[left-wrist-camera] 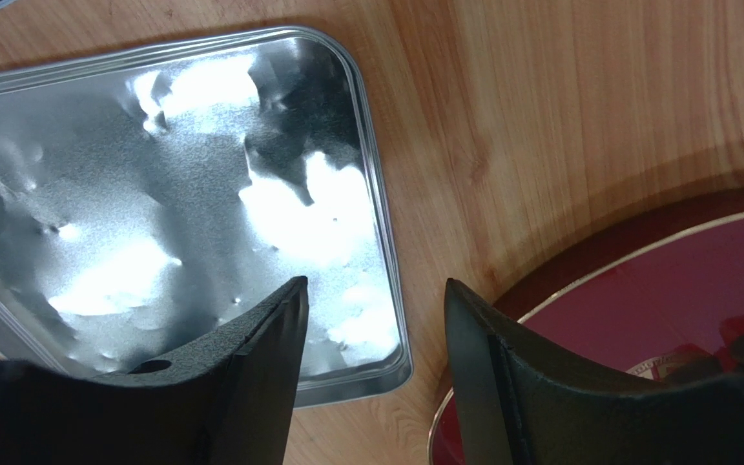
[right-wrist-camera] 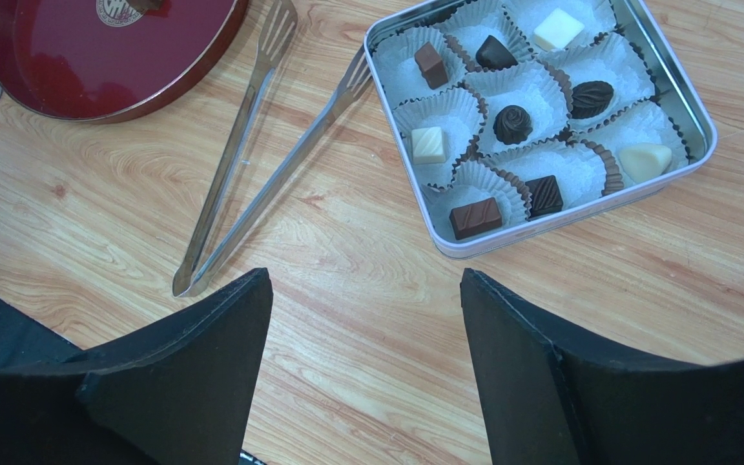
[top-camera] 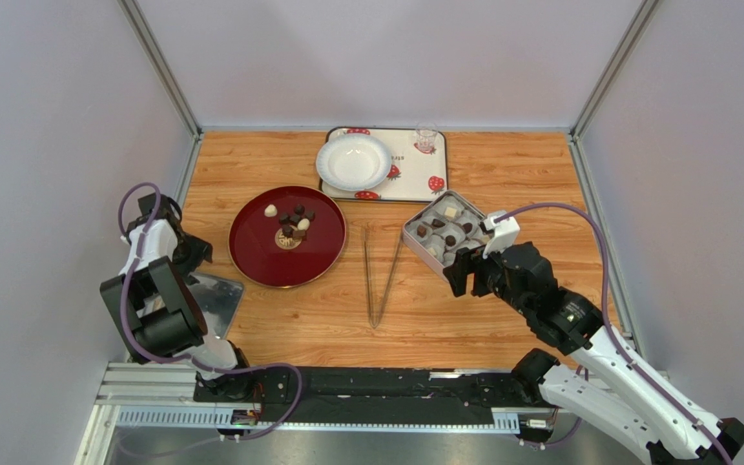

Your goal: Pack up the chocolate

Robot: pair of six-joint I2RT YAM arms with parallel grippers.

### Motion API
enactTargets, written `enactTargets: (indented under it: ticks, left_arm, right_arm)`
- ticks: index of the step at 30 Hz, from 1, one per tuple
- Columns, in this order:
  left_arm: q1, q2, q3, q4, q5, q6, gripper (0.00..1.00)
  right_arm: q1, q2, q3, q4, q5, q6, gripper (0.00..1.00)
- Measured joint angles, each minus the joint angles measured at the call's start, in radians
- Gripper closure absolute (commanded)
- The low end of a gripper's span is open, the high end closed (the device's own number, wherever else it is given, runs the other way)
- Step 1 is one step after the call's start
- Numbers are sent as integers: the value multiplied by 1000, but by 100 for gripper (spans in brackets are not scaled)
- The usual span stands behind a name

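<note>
Several dark and cream pieces of chocolate (top-camera: 291, 225) lie on the round red plate (top-camera: 259, 257). More chocolate (right-wrist-camera: 513, 123) sits in white paper cups inside the square tin (right-wrist-camera: 580, 210) at the right of the table. My right gripper (right-wrist-camera: 364, 273) hovers open over bare wood just short of the tin, nothing between its fingers. My left gripper (left-wrist-camera: 374, 283) is open and empty above the corner of the shiny tin lid (left-wrist-camera: 153, 194), beside the red plate's rim (left-wrist-camera: 696, 291). In the top view the left gripper (top-camera: 201, 260) is at the left and the right gripper (top-camera: 465, 269) near the tin.
Metal tongs (right-wrist-camera: 230, 160) lie on the wood between plate and tin. A white bowl (top-camera: 354, 161) and a small glass (top-camera: 426, 139) stand on a strawberry-patterned tray (top-camera: 415, 179) at the back. Grey walls close in left and right.
</note>
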Motion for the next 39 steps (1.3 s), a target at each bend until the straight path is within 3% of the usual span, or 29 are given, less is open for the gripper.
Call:
enactTargets:
  ticks: [7, 9, 16, 17, 22, 27, 29, 39]
  left_arm:
    - [-1, 89, 20, -4, 0, -6, 43]
    - [-2, 114, 27, -4, -1, -6, 51]
    - [-16, 193, 35, -11, -11, -7, 55]
    - [-19, 200, 42, -21, -14, -7, 61]
    - [-29, 209, 53, -24, -15, -12, 72]
    - [-41, 209, 56, -29, -18, -13, 96]
    - [-45, 210, 58, -39, -24, -15, 100]
    - [-56, 91, 84, -130, -51, -9, 100]
  right_arm:
    - [0, 3, 0, 1, 12, 0, 25]
    - [0, 7, -1, 2, 11, 0, 25]
    - [0, 13, -1, 8, 12, 0, 25]
    - [0, 13, -1, 8, 13, 0, 25]
    - [0, 7, -5, 14, 19, 0, 25]
    - [0, -11, -15, 24, 19, 0, 25]
    - [0, -18, -17, 25, 19, 0, 25]
    - [0, -51, -17, 30, 19, 0, 25]
